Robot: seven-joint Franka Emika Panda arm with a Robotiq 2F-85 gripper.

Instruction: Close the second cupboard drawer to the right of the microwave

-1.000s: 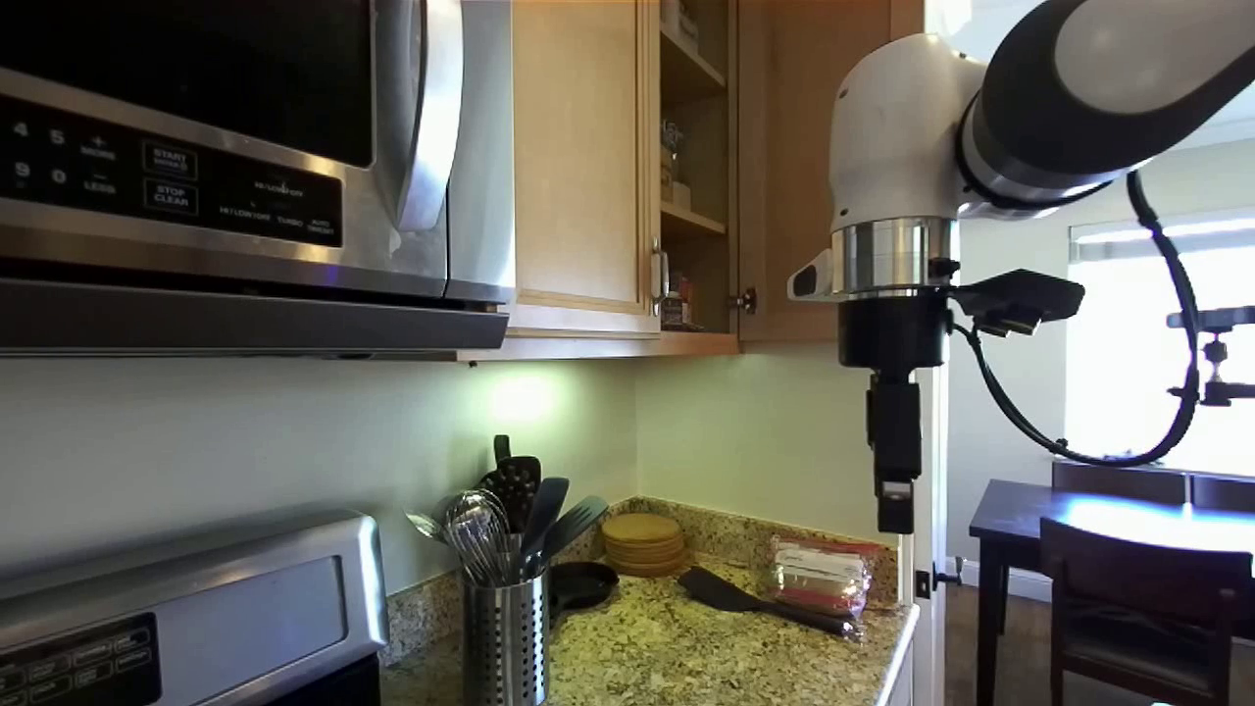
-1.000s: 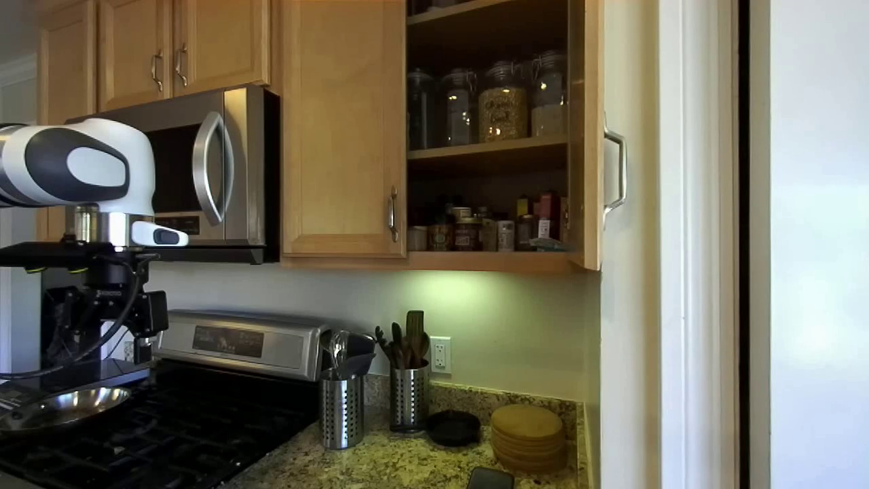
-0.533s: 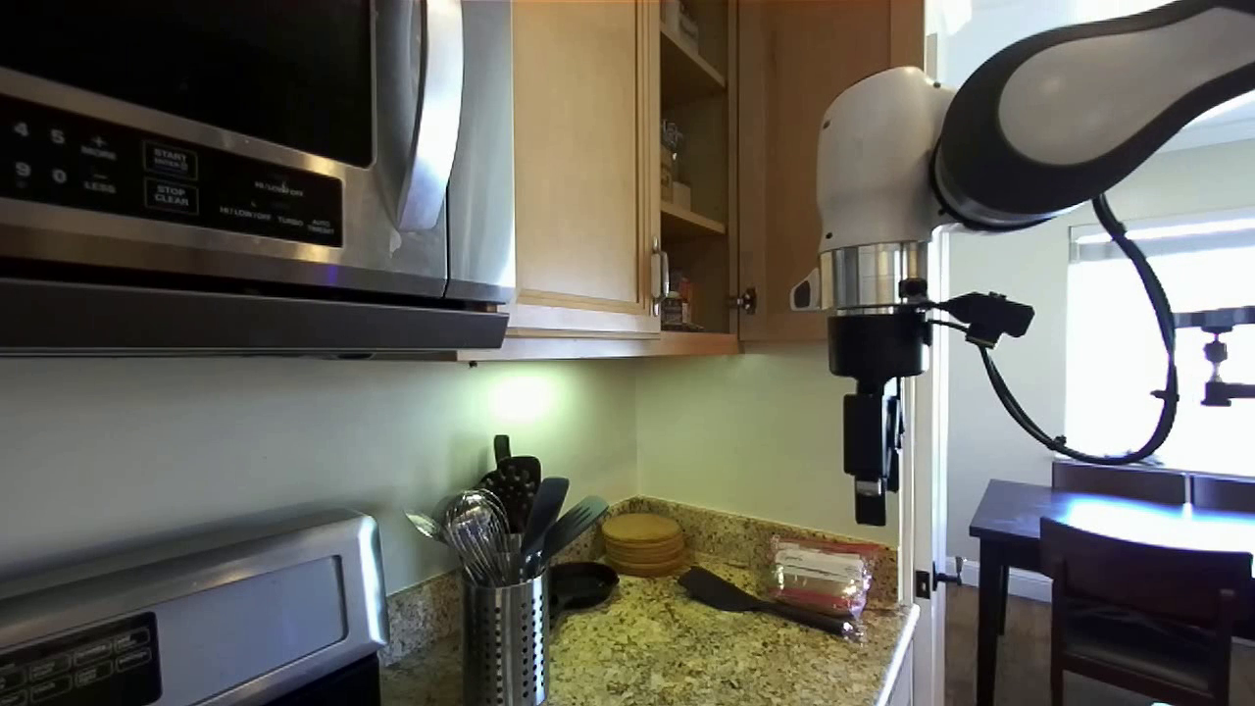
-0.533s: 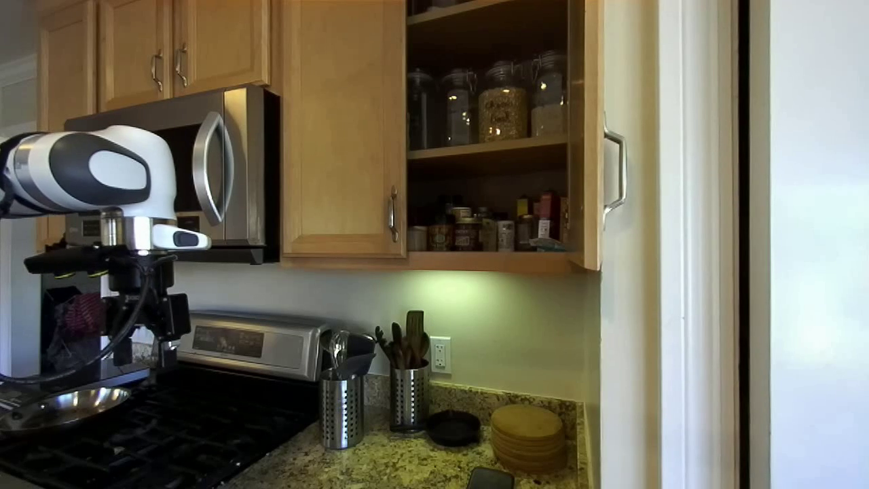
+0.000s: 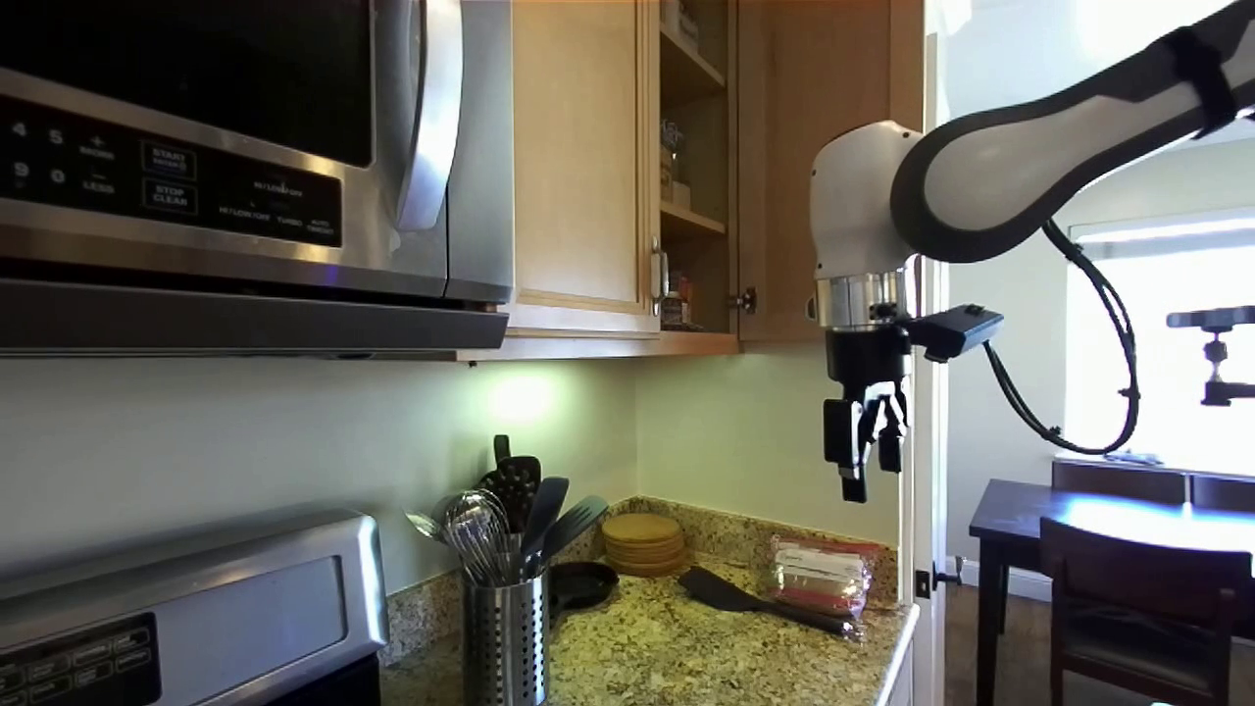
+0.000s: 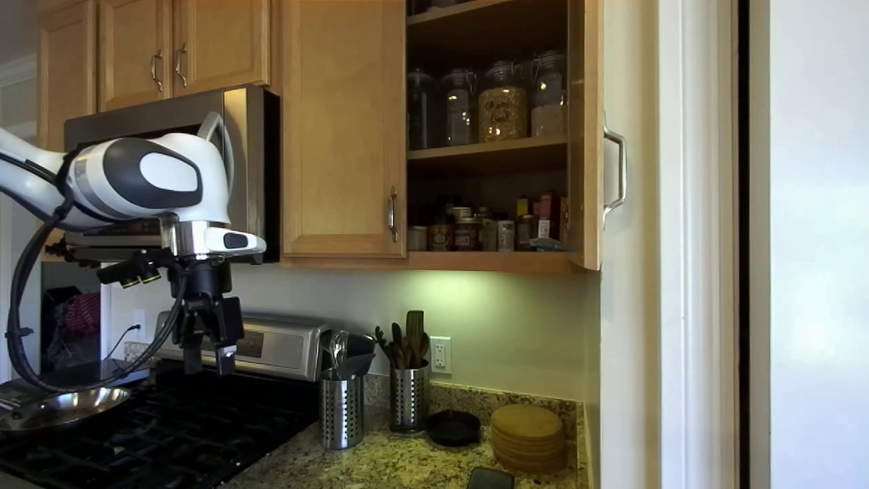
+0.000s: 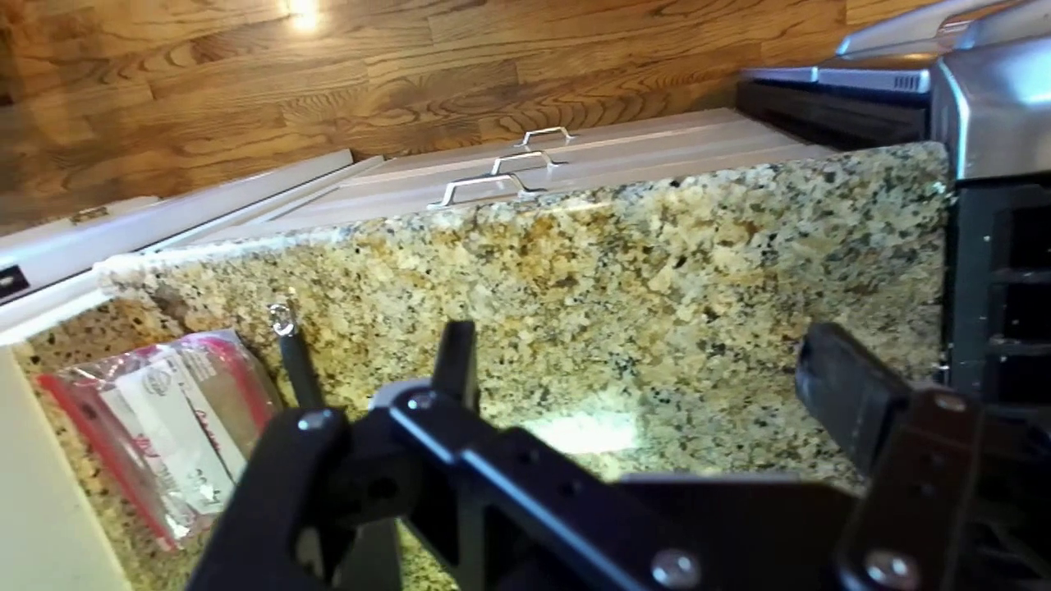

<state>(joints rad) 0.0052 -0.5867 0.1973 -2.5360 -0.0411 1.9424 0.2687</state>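
Note:
The cupboard's second door to the right of the microwave [image 6: 245, 170] stands open, hinged on its right. The door [image 6: 586, 142] shows edge-on with its handle [image 6: 616, 170] facing right. Its inner face [image 5: 819, 167] shows in an exterior view. The neighbouring cupboard door [image 6: 343, 129] is shut. My gripper shows in both exterior views [image 5: 873, 479] [image 6: 209, 365], pointing down, below cupboard height and apart from the door. In the wrist view my gripper [image 7: 639, 336] is open and empty above the granite counter. The cupboard door is out of the wrist view.
Utensil holders [image 6: 341, 413] [image 6: 409, 394], a black pan [image 6: 453, 428] and a stack of round boards [image 6: 528, 435] stand on the counter. A plastic bag [image 7: 168, 427] lies beside a spatula [image 7: 300, 369]. Drawer handles [image 7: 484, 189] line the counter front. A stove [image 6: 204, 407] holds a steel pan [image 6: 88, 401].
The arm has moved left in an exterior view and right in another. The wrist has turned, so both fingers show apart now. The cupboard door has not moved.

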